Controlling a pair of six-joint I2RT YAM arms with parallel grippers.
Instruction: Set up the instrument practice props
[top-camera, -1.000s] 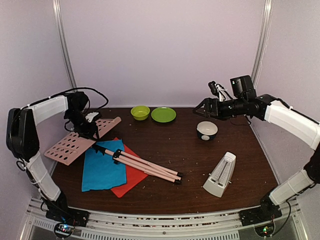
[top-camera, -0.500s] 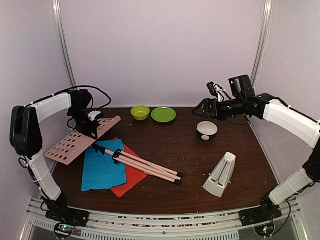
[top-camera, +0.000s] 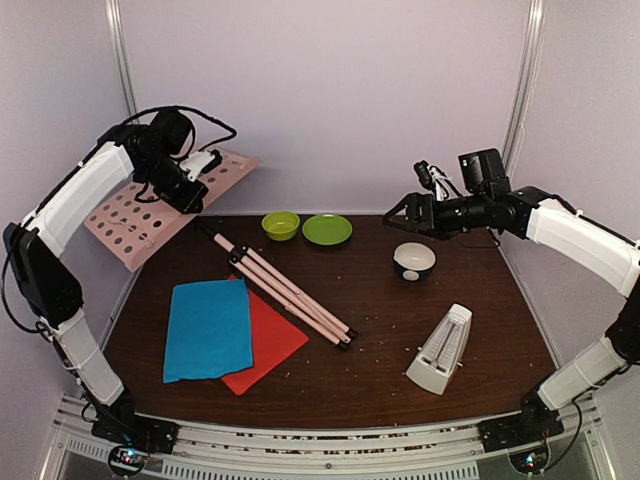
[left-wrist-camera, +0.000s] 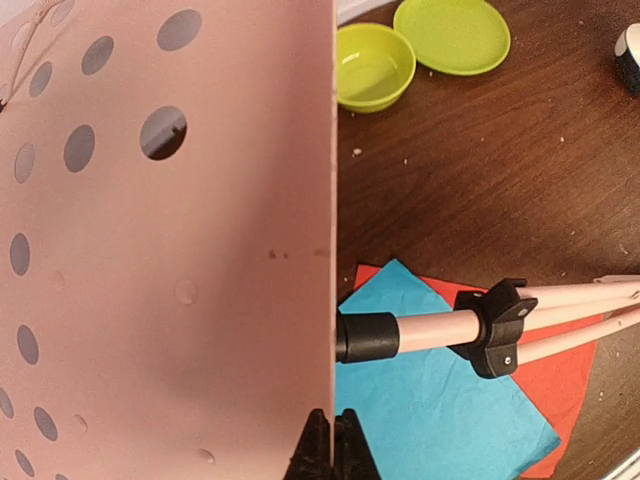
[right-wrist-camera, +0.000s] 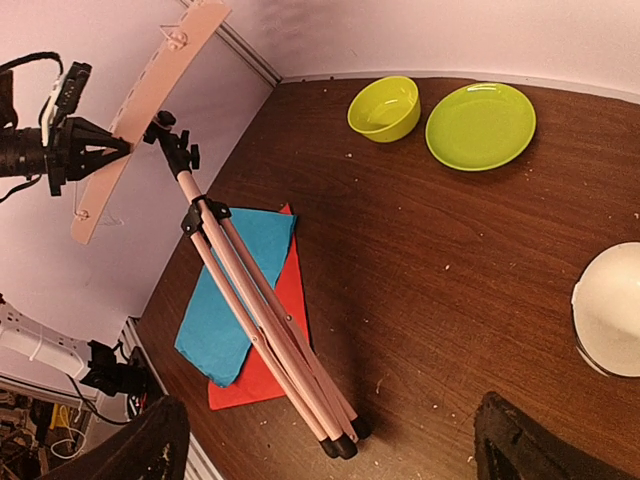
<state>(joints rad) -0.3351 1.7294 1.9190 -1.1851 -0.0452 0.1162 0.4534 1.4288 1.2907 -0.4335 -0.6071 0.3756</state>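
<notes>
the step in hand looks like getting the stand (top-camera: 140, 205) up off the surface (top-camera: 390, 310). the left jaws are clenched on the edge of its perforated desk, which fills the left half of the left wrist view. they hold the desk high by the left wall, with the pole slanting down and the folded feet resting on the surface just beside the red sheet (top-camera: 272, 342). the right jaws hang released, spread wide, in the air above the back of the surface near the white bowl (top-camera: 414, 260), holding nothing.

next move, as a guess: the stand has to swing upright and the three legs have to be opened out. they're bunched together, so the free right arm probably needs to help at the leg end while the left keeps the desk steady. after that come the sheets and the metronome (top-camera: 441, 350), which sits untouched at front right.

vs half a second ago, the desk was low at the left, tilted just over the surface and covering a corner of the blue sheet (top-camera: 207, 328). now it's way up, the pole has swung toward the back, and the blue sheet is fully uncovered. the right arm has barely budged.
</notes>
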